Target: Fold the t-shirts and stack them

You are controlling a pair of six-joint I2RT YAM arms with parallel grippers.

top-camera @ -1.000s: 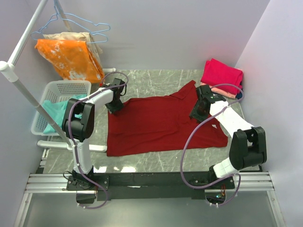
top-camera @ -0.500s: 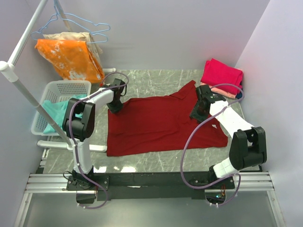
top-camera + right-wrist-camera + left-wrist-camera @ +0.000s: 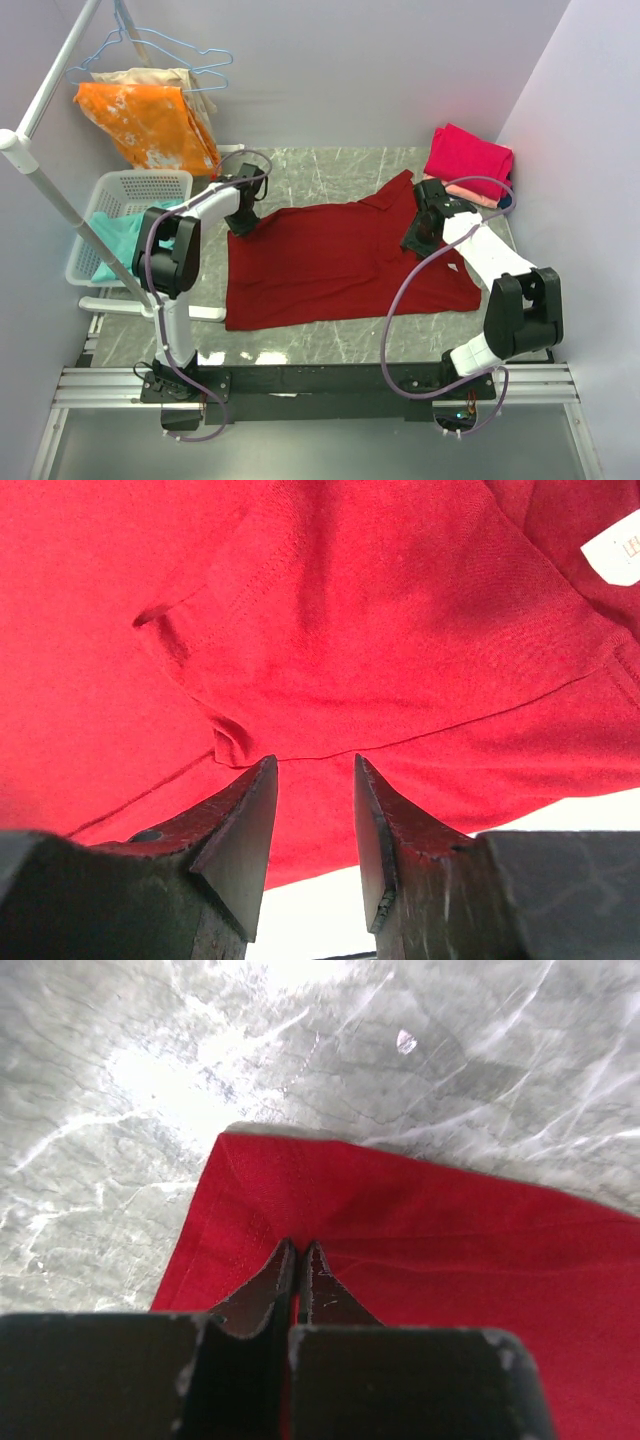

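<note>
A maroon t-shirt (image 3: pixel 340 265) lies spread flat on the marble table (image 3: pixel 300 165). My left gripper (image 3: pixel 243 222) is at its far left corner. In the left wrist view the gripper (image 3: pixel 297 1245) is shut, with a sliver of the maroon cloth (image 3: pixel 450 1250) pinched between the tips. My right gripper (image 3: pixel 413 240) is over the shirt's right side, near the collar. In the right wrist view it (image 3: pixel 315 765) is open, jaws apart just above a seam and a small fold of the cloth (image 3: pixel 380 630). A white label (image 3: pixel 612 548) shows at the upper right.
A folded bright pink shirt (image 3: pixel 468 155) tops a stack at the far right, with peach (image 3: pixel 478 196) and dark blue (image 3: pixel 507 203) edges below it. A white basket (image 3: pixel 110 190) at the left holds a teal shirt (image 3: pixel 120 240). Orange cloth (image 3: pixel 150 120) hangs on a rack (image 3: pixel 60 200).
My left gripper has stayed at the shirt's corner. The right arm has barely moved.
</note>
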